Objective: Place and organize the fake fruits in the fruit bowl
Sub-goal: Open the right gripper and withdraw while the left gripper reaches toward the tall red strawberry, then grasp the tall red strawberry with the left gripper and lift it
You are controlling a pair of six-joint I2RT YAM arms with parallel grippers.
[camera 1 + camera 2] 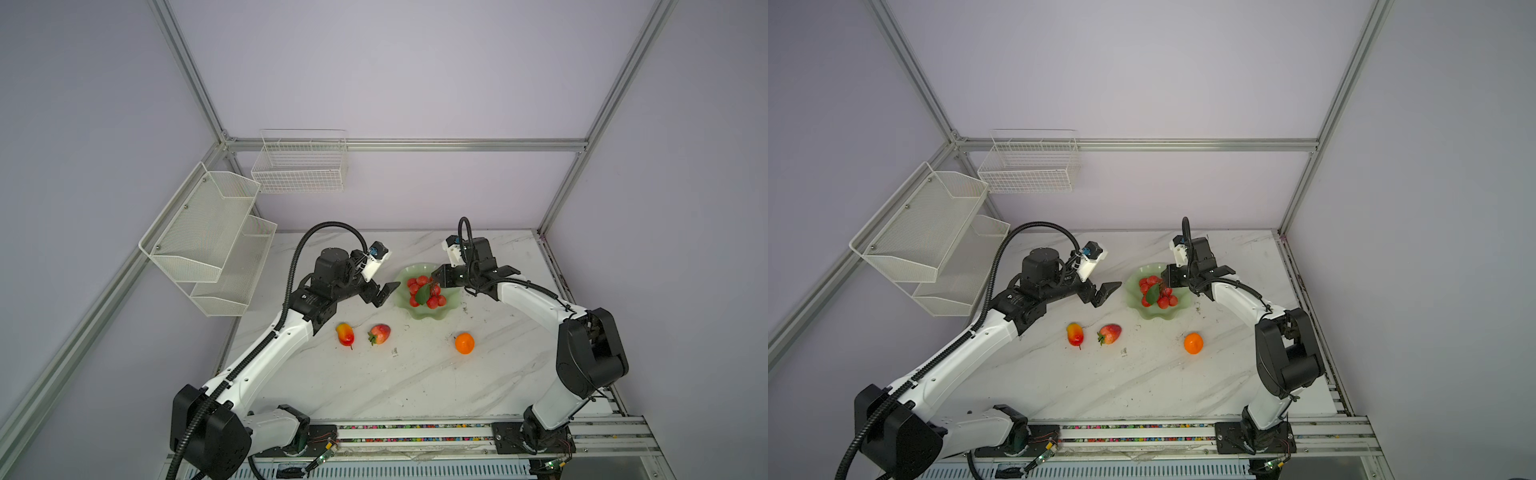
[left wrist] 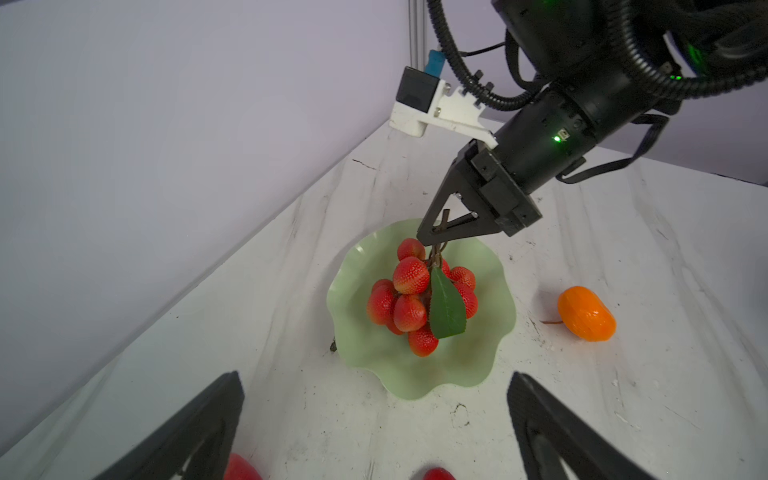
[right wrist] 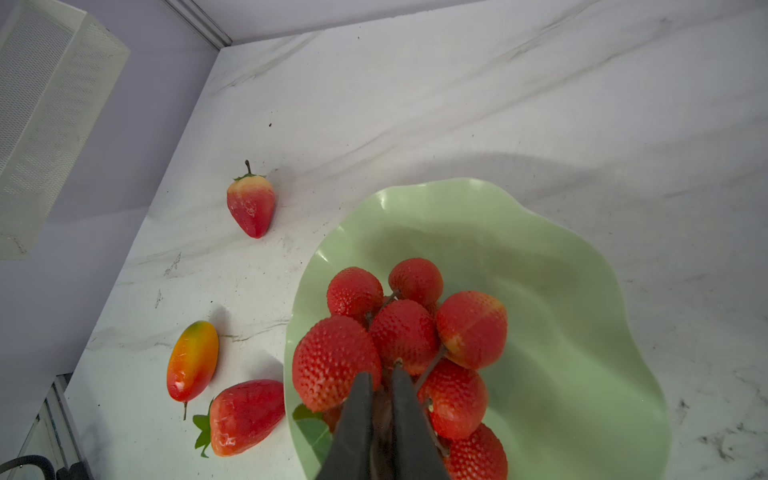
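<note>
Right tool (image 2: 432,237) pinches lychee cluster (image 2: 415,299) stem over the fruit bowl (image 2: 478,365); left tool (image 1: 383,294) gapes beside it.

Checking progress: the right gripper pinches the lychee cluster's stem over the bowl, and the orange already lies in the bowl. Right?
Not quite. The orange lies on the table, outside the bowl, as both top views show. The rest holds: the right gripper pinches the lychee cluster by its stem over the bowl.

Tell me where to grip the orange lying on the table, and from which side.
Grip the orange across its rounded middle, probably straight down from above: it lies alone on the table, with nothing close beside it.
</note>
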